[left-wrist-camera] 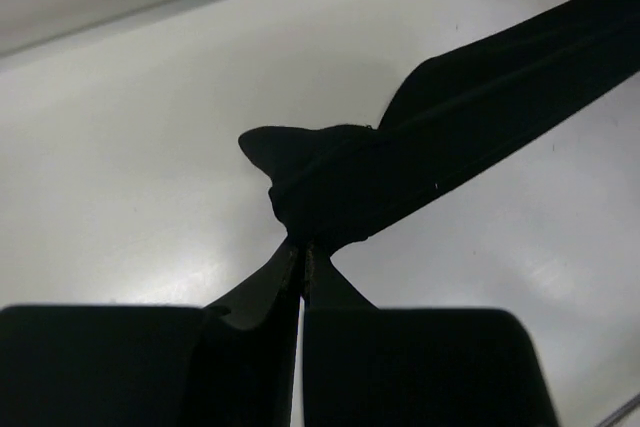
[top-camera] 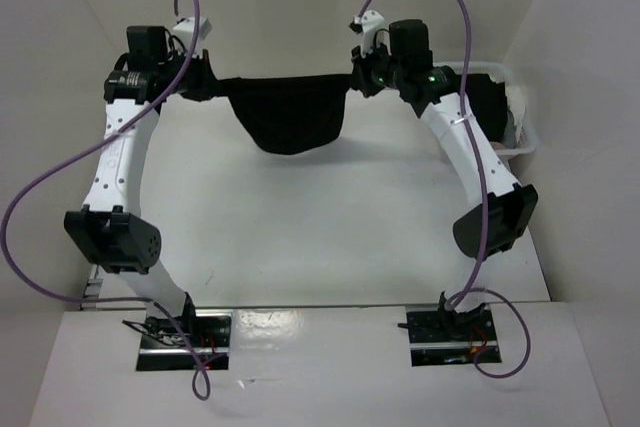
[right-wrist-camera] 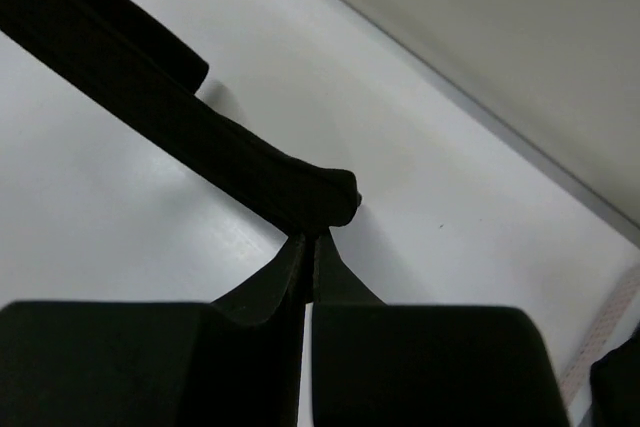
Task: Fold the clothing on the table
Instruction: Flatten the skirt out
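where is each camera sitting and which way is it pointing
Top external: above and behind the arms, looking down at the table; both arms show, bases at bottom.
Left wrist: on the left arm, looking along the left tool shut on the clothing.
Right wrist: on the right arm, looking along the right tool shut on its other end.
Shared: all three show the black clothing stretched over the white table.
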Controlling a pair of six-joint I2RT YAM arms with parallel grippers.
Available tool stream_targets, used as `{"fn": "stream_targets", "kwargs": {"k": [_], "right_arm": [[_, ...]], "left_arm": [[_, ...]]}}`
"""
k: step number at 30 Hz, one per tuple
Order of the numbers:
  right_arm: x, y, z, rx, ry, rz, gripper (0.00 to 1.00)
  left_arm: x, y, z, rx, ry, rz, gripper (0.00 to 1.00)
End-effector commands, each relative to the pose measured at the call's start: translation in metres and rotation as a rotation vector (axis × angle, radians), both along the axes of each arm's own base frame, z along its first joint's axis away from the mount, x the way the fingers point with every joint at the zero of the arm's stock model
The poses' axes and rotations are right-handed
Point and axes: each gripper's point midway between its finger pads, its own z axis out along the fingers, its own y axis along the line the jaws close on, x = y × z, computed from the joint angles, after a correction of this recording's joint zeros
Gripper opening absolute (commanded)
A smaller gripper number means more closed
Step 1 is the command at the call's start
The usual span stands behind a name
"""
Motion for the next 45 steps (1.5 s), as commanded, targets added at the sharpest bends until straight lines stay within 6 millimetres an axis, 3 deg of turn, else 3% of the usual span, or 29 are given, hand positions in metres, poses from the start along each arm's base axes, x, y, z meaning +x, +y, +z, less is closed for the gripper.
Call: {"fn": "stream_targets", "kwargs": {"k": [1, 2, 4, 5, 8, 9, 10, 11, 12, 13, 14, 15, 16, 20, 22, 23, 24, 26, 27, 28, 33, 38, 42, 45], "right_arm": [[0.038, -0.041, 0.037, -0.016, -0.117, -0.157, 0.00], [0.043, -0.039, 0.053, 0.000, -0.157, -0.158, 0.00], [0.056, -0.039, 0.039, -0.003, -0.120, -0.166, 0.00], [0.057, -0.037, 0.049, 0.007, -0.134, -0.155, 0.00], [0.047, -0.022, 0.026, -0.017, -0.056, -0.082, 0.00], [0.042, -0.018, 0.020, -0.031, -0.046, -0.067, 0.00], [0.031, -0.016, 0.024, -0.041, -0.054, -0.051, 0.00], [0.023, -0.011, -0.004, -0.078, -0.008, -0.025, 0.00], [0.013, -0.001, -0.012, -0.118, -0.021, 0.010, 0.00], [0.007, -0.002, -0.042, -0.169, 0.009, 0.005, 0.00], [-0.005, -0.001, -0.038, -0.184, -0.013, 0.019, 0.00], [-0.016, 0.007, -0.047, -0.203, 0.000, 0.051, 0.00], [-0.021, 0.007, -0.056, -0.216, 0.013, 0.071, 0.00], [-0.059, 0.006, -0.103, -0.265, 0.140, 0.149, 0.00], [-0.079, 0.009, -0.101, -0.273, 0.131, 0.179, 0.00], [-0.091, 0.007, -0.117, -0.294, 0.160, 0.197, 0.00], [-0.098, 0.006, -0.112, -0.295, 0.146, 0.199, 0.00], [-0.115, 0.006, -0.124, -0.306, 0.182, 0.226, 0.00], [-0.122, 0.008, -0.123, -0.305, 0.176, 0.238, 0.00], [-0.132, 0.009, -0.136, -0.331, 0.208, 0.265, 0.00], [-0.168, 0.010, -0.160, -0.391, 0.275, 0.340, 0.00], [-0.204, 0.016, -0.188, -0.452, 0.343, 0.428, 0.00], [-0.204, 0.010, -0.201, -0.473, 0.354, 0.396, 0.00], [-0.191, 0.012, -0.197, -0.467, 0.307, 0.359, 0.00]], "left_arm": [[0.022, 0.021, 0.042, 0.022, -0.084, 0.085, 0.00], [0.034, 0.022, 0.031, 0.023, -0.059, 0.085, 0.00], [0.040, 0.021, 0.033, 0.006, -0.042, 0.095, 0.00], [0.046, 0.019, 0.035, -0.003, -0.044, 0.080, 0.00], [0.036, 0.011, 0.030, -0.028, -0.012, 0.040, 0.00], [0.032, 0.006, 0.010, -0.029, 0.037, 0.030, 0.00], [0.032, 0.006, 0.005, -0.012, 0.021, 0.019, 0.00], [0.021, 0.002, 0.009, -0.005, 0.001, 0.017, 0.00], [0.018, 0.008, -0.002, 0.025, 0.006, 0.035, 0.00], [0.013, 0.007, -0.035, 0.051, 0.060, 0.027, 0.00], [0.004, 0.004, -0.042, 0.067, 0.068, 0.018, 0.00], [-0.001, 0.006, -0.055, 0.081, 0.098, 0.020, 0.00], [-0.013, 0.003, -0.087, 0.099, 0.178, -0.005, 0.00], [-0.056, -0.007, -0.117, 0.113, 0.285, -0.080, 0.00], [-0.071, -0.010, -0.119, 0.131, 0.287, -0.107, 0.00], [-0.083, -0.017, -0.110, 0.145, 0.265, -0.140, 0.00], [-0.092, -0.018, -0.112, 0.157, 0.281, -0.139, 0.00], [-0.109, -0.021, -0.114, 0.187, 0.282, -0.174, 0.00], [-0.116, -0.019, -0.118, 0.195, 0.301, -0.169, 0.00], [-0.124, -0.020, -0.122, 0.203, 0.306, -0.184, 0.00], [-0.161, -0.022, -0.141, 0.235, 0.402, -0.245, 0.00], [-0.184, -0.023, -0.156, 0.272, 0.452, -0.283, 0.01], [-0.187, -0.019, -0.164, 0.305, 0.468, -0.284, 0.07], [-0.177, -0.020, -0.170, 0.308, 0.479, -0.272, 0.07]]}}
